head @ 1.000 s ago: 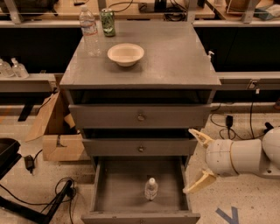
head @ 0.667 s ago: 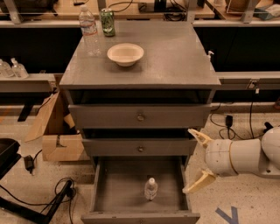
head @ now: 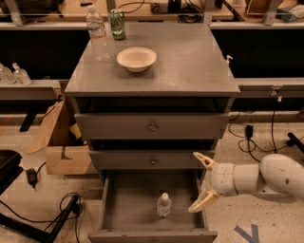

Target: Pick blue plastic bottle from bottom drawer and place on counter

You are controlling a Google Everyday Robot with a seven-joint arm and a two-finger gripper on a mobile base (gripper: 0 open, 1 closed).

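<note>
camera view: bottom drawer (head: 128, 204) stood pulled open, blue plastic bottle (head: 164, 205) upright on its floor. gripper (head: 203, 182) released, fingers spread wide, over the drawer's right wall, beside the bottle, apart. counter (head: 190, 61) carried a bowl (head: 137, 58).

Hand (head: 203, 182): low on the right, fingers spread apart, just beside the grey cabinet (head: 152, 127).
Floor (head: 12, 140): pale, speckled, on both sides of the hand.
Tape mark (head: 247, 233): blue, on the floor just below and right of the hand.
Cardboard box (head: 66, 154): on the floor, well left of the hand.
Cables (head: 61, 209): black, on the floor far to the left.
Wooden bench (head: 142, 10): tan, well behind and above the hand.
</note>
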